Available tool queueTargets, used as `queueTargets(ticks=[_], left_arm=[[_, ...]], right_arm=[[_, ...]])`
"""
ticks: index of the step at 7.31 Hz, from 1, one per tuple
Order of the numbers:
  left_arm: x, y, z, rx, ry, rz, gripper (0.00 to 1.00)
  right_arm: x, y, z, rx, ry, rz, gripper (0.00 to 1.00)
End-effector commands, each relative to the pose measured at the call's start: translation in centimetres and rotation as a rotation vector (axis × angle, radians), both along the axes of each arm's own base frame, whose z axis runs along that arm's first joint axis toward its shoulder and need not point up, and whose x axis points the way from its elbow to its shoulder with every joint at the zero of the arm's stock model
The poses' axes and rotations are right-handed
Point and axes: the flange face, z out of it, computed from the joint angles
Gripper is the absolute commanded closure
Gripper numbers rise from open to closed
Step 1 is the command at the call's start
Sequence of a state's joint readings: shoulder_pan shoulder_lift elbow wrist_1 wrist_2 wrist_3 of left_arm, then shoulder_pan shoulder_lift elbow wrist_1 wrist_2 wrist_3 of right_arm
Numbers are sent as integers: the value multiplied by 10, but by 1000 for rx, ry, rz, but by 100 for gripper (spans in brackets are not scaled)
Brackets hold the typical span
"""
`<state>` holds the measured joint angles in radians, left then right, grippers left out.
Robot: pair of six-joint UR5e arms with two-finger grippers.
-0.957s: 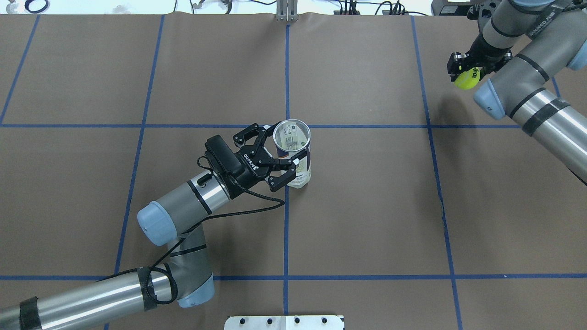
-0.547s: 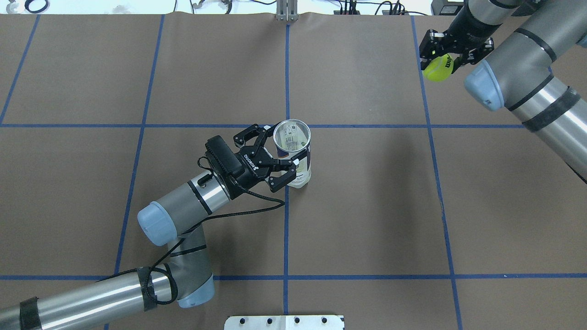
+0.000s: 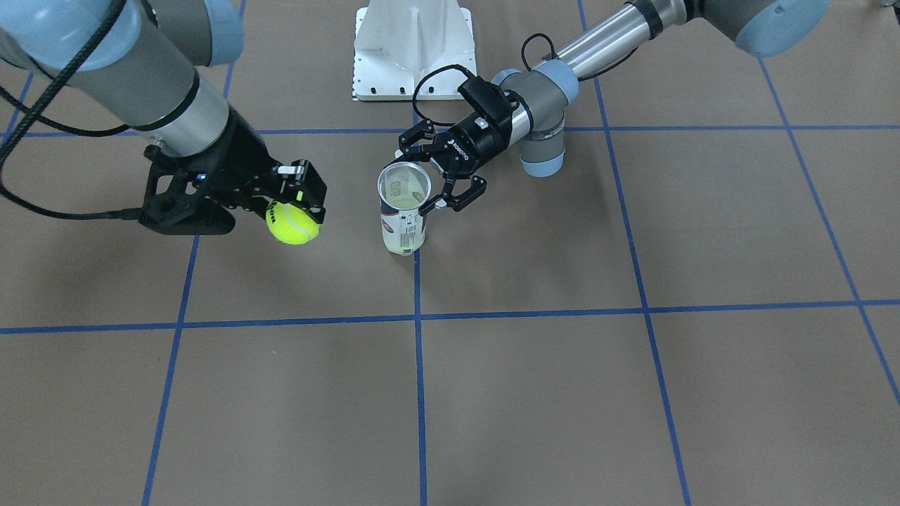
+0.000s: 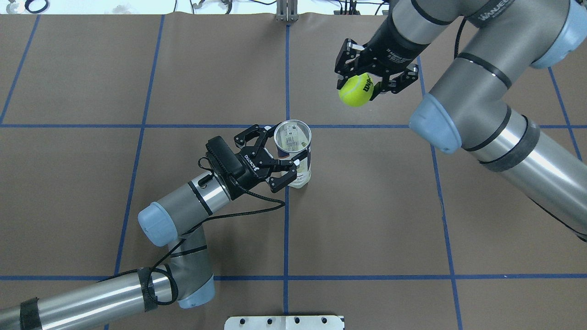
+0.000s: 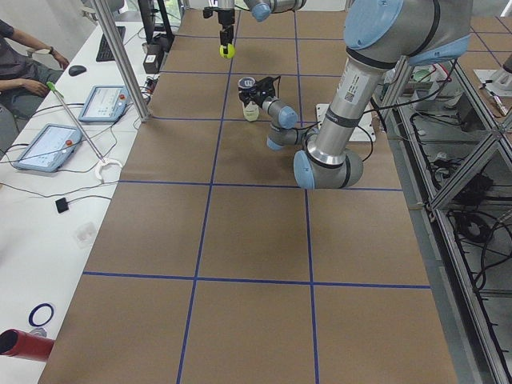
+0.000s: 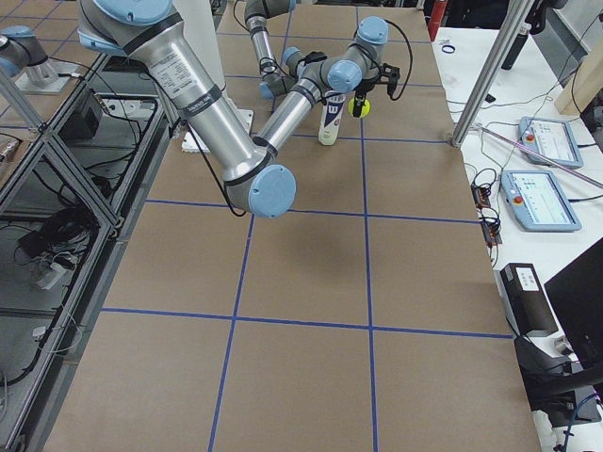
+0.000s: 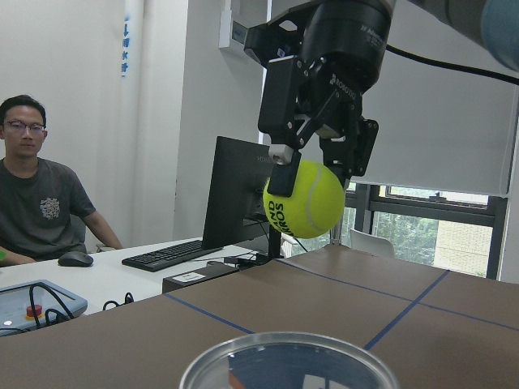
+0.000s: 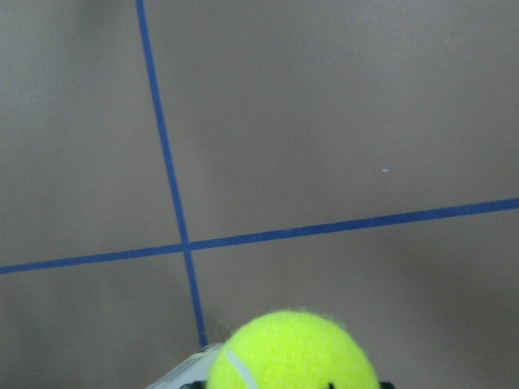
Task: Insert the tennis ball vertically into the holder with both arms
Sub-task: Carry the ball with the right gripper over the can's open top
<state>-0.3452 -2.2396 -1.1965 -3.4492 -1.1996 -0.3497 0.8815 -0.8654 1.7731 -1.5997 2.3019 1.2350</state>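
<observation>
**Q:** Cans, count and place?
**A:** One. Can (image 4: pixel 293 153): clear, navy-and-white label, silver rim. It stands upright on the table (image 4: pixel 367 220) with its mouth up, at one of the blue lines (image 4: pixel 367 277).

**Q:** Balls?
**A:** One. Ball (image 4: pixel 355 91): yellow-green with dark lettering. It is in the air, higher than the can's rim. It lies beyond the can from the robot and to the robot's right of it, not over the mouth.

**Q:** Arms and grippers?
**A:** Two arms, two grippers.
- Right gripper (image 4: pixel 361 85): points downward, with both fingers clamped on the sides of the ball.
- Left gripper (image 4: pixel 279 153): lies roughly level on the robot's-left side of the can, at its upper part. Its fingers are spread wide, one on either side of the can. Whether they touch the can cannot be told.

**Q:** Other entries?
**A:** One white pedestal (image 3: pixel 411 49), on the robot's side of the can. One person (image 5: pixel 20 64), seated at a desk past the table edge on the far side of the can from the robot. Two tablets (image 5: pixel 102 102) on that desk.
</observation>
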Motion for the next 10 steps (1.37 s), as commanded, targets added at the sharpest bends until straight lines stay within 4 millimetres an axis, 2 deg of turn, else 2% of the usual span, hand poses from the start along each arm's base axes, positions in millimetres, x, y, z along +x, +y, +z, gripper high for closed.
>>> queueTargets(ticks=[1,2,4,5,6,10], left_arm=[[0,0,0,0,1,0,15],[0,0,0,0,1,0,15],[0,0,0,0,1,0,15],[0,0,-1,0,3,1,15],[0,0,-1,0,3,1,15],[-1,0,0,-1,2,1,15]], right_arm=[[-36,25,-49,-4,-40,-14,100],[-57,32,-64,-8,-36,-1,100],[-79,46,-73,9,-31,-11,100],[-91,42,-83,13,-21,2,100],[-94,44,-80,8,-17,0,100],[-77,59,-48,3,-11,-9,98]])
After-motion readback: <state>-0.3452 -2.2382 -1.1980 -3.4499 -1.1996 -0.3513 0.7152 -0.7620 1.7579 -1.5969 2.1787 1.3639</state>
